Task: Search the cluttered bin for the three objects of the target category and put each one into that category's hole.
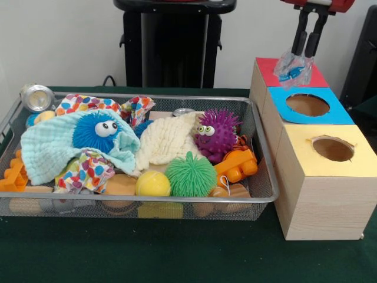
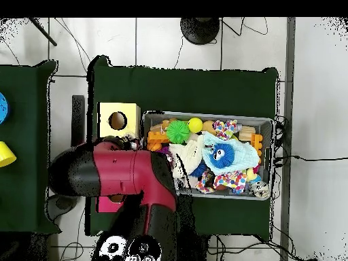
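Note:
My gripper (image 1: 306, 53) hangs at the upper right, shut on a crumpled clear plastic wrapper (image 1: 293, 68) with blue inside. The wrapper dangles just over the red-topped box (image 1: 272, 69); its hole is hidden behind the wrapper. In front of it stand the blue-topped box (image 1: 339, 114) and the yellow-topped box (image 1: 359, 159), each with a round hole. The wire bin (image 1: 263, 144) to the left holds a blue fuzzy ball with eyes (image 1: 97, 131), a purple spiky creature (image 1: 217, 132), a green spiky ball (image 1: 190, 174) and a yellow ball (image 1: 152, 184). In the overhead view the arm (image 2: 129, 178) covers the gripper.
Cloths lie in the bin: light blue (image 1: 50, 150), cream (image 1: 168, 141) and polka-dot (image 1: 82, 171). An orange block (image 1: 235, 166), wooden pieces and a silver tin (image 1: 36, 97) are there too. Overhead, the yellow box (image 2: 118, 120) sits beside the bin (image 2: 266, 122).

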Controlling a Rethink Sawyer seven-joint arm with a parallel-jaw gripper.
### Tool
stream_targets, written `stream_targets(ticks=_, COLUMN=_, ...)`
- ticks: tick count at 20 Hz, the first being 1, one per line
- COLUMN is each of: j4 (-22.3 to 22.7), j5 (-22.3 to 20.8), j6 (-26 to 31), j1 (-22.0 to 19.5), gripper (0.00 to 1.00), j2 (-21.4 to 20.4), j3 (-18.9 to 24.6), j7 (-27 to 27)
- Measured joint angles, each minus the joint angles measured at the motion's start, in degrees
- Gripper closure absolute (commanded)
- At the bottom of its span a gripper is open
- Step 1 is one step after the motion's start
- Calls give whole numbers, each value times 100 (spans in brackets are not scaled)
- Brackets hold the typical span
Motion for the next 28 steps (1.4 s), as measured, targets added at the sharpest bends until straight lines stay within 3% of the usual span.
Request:
stream_targets(ticks=9, j4=173, j5=11, j6=-58, j1=156, gripper=100, j2=52, j3=-181, j7=0)
stream_targets(ticks=28, j4=206, j5=423, j6=-59, j1=666, gripper=100, j2=644, j3=-419, j7=246)
